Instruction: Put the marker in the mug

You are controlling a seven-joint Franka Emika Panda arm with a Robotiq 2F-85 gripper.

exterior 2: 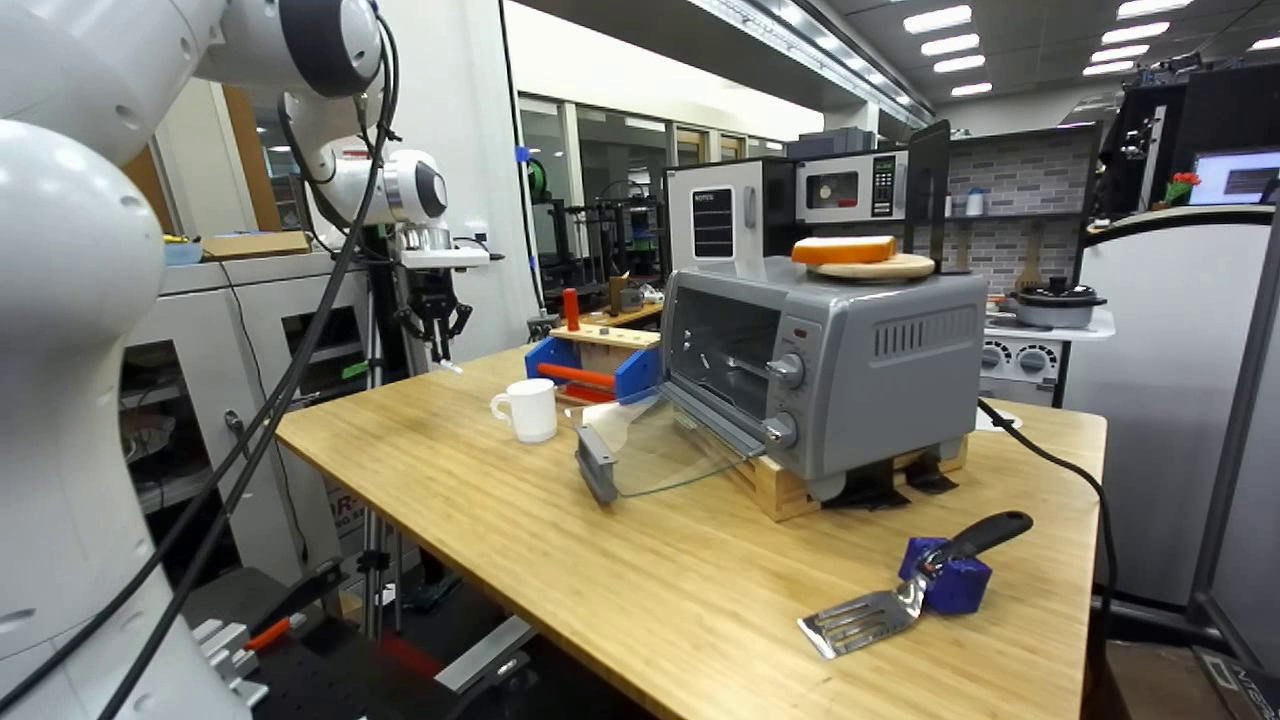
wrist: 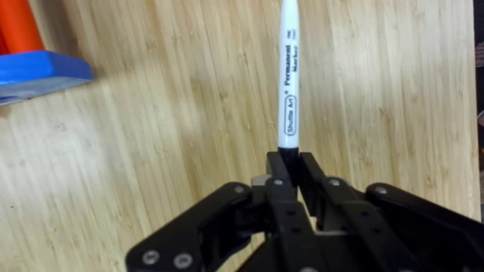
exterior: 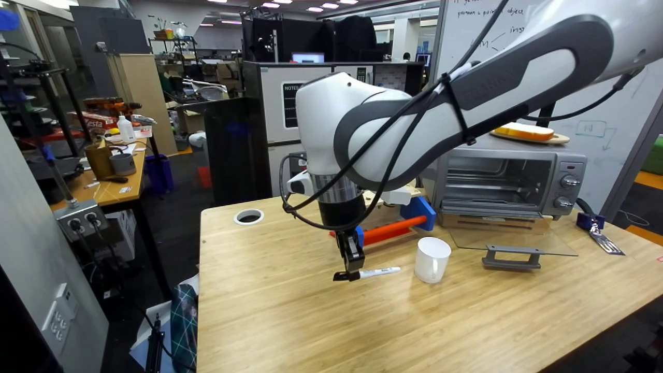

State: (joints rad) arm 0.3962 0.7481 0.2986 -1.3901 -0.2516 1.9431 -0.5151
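My fingers (wrist: 313, 170) clamp the permanent marker (wrist: 288, 87) by its black cap (wrist: 288, 152). I see the mug (exterior: 432, 259) upright on the bench (exterior: 290, 321).

In the wrist view, the claw (wrist: 293, 166) hides much of the black end of the marker (wrist: 289, 83), whose white end runs into the upper edge; a red-and-blue block toy (wrist: 38, 64) is cropped at left. In an exterior view, the robot's arm (exterior: 489, 85) blocks part of the toy and is cut off at upper right, while the surface (exterior: 311, 331) runs past the bottom edge. An exterior view hides the inner floor of the mug (exterior 2: 532, 412).
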